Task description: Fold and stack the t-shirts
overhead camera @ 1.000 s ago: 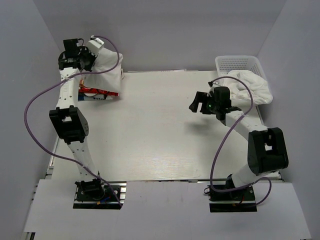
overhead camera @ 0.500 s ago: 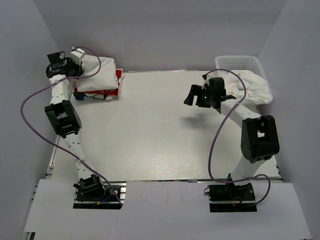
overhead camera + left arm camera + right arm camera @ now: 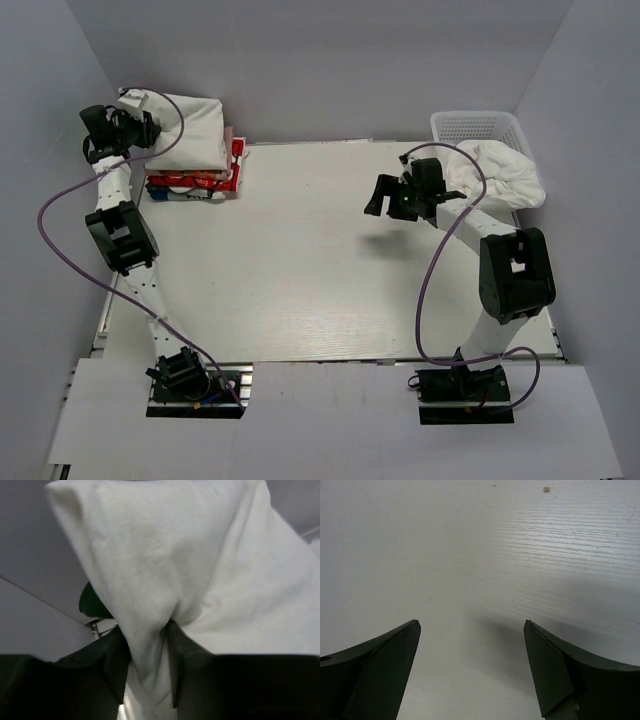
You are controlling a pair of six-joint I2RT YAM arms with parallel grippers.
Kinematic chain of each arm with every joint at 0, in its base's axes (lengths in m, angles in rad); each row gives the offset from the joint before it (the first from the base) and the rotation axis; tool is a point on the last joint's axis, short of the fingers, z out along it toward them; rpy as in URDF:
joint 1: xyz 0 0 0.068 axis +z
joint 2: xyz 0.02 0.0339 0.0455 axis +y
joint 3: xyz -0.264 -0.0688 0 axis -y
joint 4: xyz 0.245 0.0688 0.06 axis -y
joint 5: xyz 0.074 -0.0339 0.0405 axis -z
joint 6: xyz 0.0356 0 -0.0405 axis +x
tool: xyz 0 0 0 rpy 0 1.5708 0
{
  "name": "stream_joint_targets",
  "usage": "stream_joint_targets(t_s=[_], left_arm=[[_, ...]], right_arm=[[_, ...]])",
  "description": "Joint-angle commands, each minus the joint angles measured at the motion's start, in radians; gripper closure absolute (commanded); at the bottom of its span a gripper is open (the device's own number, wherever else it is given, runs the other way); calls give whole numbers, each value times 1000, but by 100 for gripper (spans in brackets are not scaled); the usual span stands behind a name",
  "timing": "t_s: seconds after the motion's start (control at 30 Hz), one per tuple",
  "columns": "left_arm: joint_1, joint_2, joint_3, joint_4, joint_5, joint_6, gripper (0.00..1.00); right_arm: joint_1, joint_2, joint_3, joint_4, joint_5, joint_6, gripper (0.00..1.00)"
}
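The folded off-white shirt (image 3: 190, 130) lies on top of the stack of small folded shirts (image 3: 195, 183), red and white edges showing, at the table's far left corner. My left gripper (image 3: 128, 122) is at the shirt's left end, opening around a pinch of its cloth. In the left wrist view the off-white shirt (image 3: 200, 555) bunches between the fingers of the left gripper (image 3: 147, 630), and something dark shows behind. My right gripper (image 3: 385, 197) hovers open over bare table right of centre. The right wrist view shows that gripper (image 3: 472, 625) with nothing between its fingers.
A white plastic basket (image 3: 480, 124) stands at the far right corner with a white cloth (image 3: 505, 175) spilling over its front rim. Grey walls close in the table on three sides. A purple cable loops from each arm.
My left gripper has swung left and down, laying the off-white shirt from hanging onto the stack. The right gripper has drifted slightly left and away, still open.
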Motion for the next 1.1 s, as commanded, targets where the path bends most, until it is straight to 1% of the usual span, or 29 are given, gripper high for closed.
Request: stream_joint_targets(t_s=[0.0, 0.03, 0.07, 0.1, 0.13, 0.17, 0.23, 0.33, 0.43, 0.5, 0.53, 0.57, 0.67, 0.7, 0.73, 0.77, 0.83, 0.87, 0.9, 0.93, 1.0, 1.03, 1.07], left_arm=[[7, -18, 12, 83, 34, -38, 48], [7, -18, 12, 83, 8, -50, 41], [7, -18, 0, 83, -14, -82, 23], [7, -18, 0, 83, -23, -83, 15], [7, -18, 0, 83, -37, -83, 6], [7, -30, -12, 83, -52, -115, 0], [-3, -40, -21, 95, -92, -135, 0], [-23, -73, -50, 86, -106, -144, 0], [-23, -121, -92, 63, -117, -185, 0], [-32, -180, -165, 52, -117, -208, 0], [-32, -243, -237, 98, -133, -268, 0], [-32, -283, -289, 98, -133, -268, 0], [-32, -392, -458, 219, -193, -316, 0], [-41, -421, -475, 219, -215, -307, 0], [-41, -458, -475, 229, -271, -307, 0], [-52, -468, -475, 229, -281, -317, 0], [-52, -456, -428, 219, -224, -337, 0], [-52, -439, -404, 192, -184, -375, 0], [-52, -417, -376, 180, -98, -391, 0], [-52, -390, -307, 161, -71, -408, 0], [-52, -282, -227, 112, -10, -448, 0], [-52, -243, -148, 100, -9, -463, 0], [-52, -204, -114, 100, -9, -492, 0]], right_arm=[[5, -16, 22, -5, 22, 7, 10], [8, -20, 21, -8, 36, 4, 10], [6, -22, 26, -7, 36, 1, 10], [6, -27, 23, -10, 34, 1, 10], [8, -28, 21, -5, 33, 1, 10], [9, -28, 22, -4, 31, 1, 10], [15, -33, 23, -8, 20, 1, 10], [23, -45, 7, 8, 25, -6, 10], [25, -77, -17, 18, 28, -4, 10], [26, -97, -36, 28, 33, -15, 10], [32, -129, -51, 36, 37, -27, 10], [32, -129, -51, 36, 37, -27, 10], [34, -191, -85, 44, 42, -39, 10], [34, -204, -96, 48, 42, -41, 10], [35, -226, -126, 65, 42, -42, 10], [32, -244, -135, 70, 42, -52, 10], [32, -260, -157, 74, 45, -58, 10], [32, -261, -157, 68, 48, -58, 10], [31, -255, -155, 56, 43, -61, 10], [32, -241, -145, 45, 43, -64, 10], [31, -231, -128, 36, 49, -65, 10], [31, -222, -122, 35, 53, -62, 10], [31, -215, -113, 44, 57, -61, 10]])
